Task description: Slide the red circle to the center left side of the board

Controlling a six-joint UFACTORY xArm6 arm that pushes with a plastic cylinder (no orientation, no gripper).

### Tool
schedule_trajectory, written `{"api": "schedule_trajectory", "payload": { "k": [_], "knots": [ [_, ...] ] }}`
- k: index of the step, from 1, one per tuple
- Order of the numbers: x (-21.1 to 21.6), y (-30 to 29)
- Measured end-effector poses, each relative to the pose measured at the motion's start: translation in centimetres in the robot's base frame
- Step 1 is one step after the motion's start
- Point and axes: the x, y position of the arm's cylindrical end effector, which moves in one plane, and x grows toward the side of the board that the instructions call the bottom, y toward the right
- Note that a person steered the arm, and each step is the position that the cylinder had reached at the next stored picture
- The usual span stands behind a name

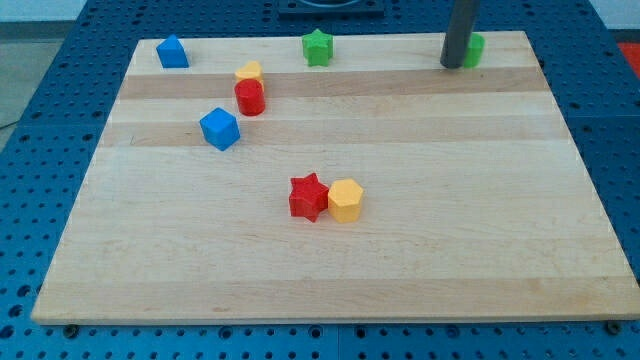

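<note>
The red circle (pixel 249 97) stands upright on the wooden board (pixel 420 240), in the upper left part of the view. A yellow block (pixel 248 71) touches it from behind. A blue cube (pixel 219 128) lies just below and to the left of it. My tip (pixel 452 64) is far off at the view's top right, resting right beside a green block (pixel 472 48) that the rod partly hides.
A blue block (pixel 172 51) sits at the top left corner. A green star (pixel 317 47) sits at the top middle. A red star (pixel 309 196) and a yellow hexagon (pixel 345 200) touch each other near the board's middle.
</note>
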Motion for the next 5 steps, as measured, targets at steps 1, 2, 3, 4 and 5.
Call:
{"api": "schedule_trajectory", "payload": {
  "k": [1,2,3,4,5],
  "knots": [
    [2.9,-1.2],
    [3.9,-2.8],
    [2.5,-3.1],
    [-0.4,-3.1],
    [-1.6,-3.1]
  ]
}}
